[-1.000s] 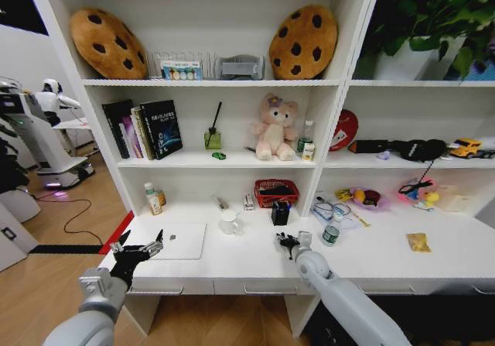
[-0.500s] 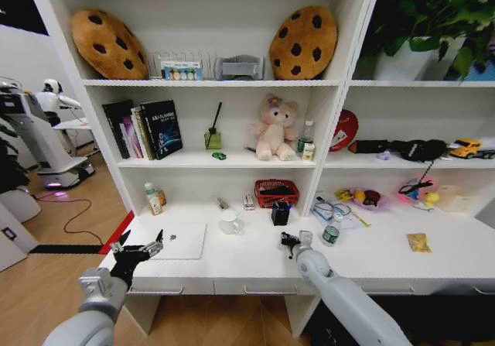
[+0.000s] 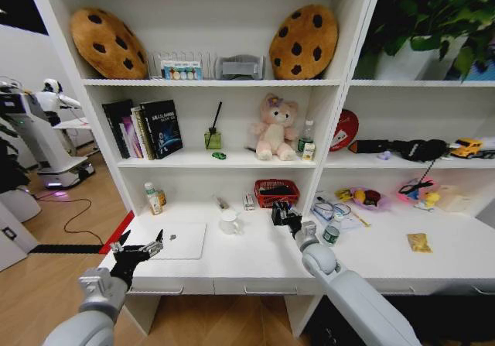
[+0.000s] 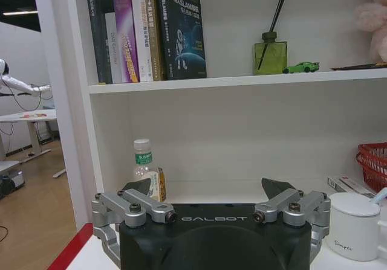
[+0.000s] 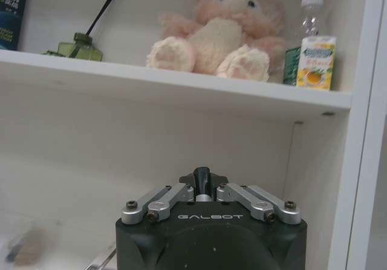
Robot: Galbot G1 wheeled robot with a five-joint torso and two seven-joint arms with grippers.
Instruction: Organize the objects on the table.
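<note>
While most of the small clutter lies untouched on the counter (image 3: 255, 265), the task looks to be at its beginning. The silver laptop (image 3: 179, 240) lies flat at the left part, near the front edge, and the clear water bottle (image 3: 332, 231) stands right of the middle, with the yellow packet (image 3: 418, 242) well apart from it toward the right end. A white mug (image 3: 229, 221), a dark pen holder (image 3: 278, 214) and a red basket (image 3: 276, 192) stand closer to the back wall. The right claw (image 3: 285, 215) is raised over the middle of the counter, just beside the pen holder; its fingers are closed together, and in the right wrist view a thin dark thing, perhaps a pen (image 5: 201, 182), stands between them, though I cannot say this for sure. The left claw (image 3: 138, 247) hangs with fingers spread wide and empty at the front left corner, just beside the laptop. As I judge it, almost everything is left to sort. Open room is widest along the front strip between laptop and bottle; the shelf (image 3: 224, 160) above and the upright divider (image 3: 329, 129) to the right limit how high and how far sideways the right arm can go.
</note>
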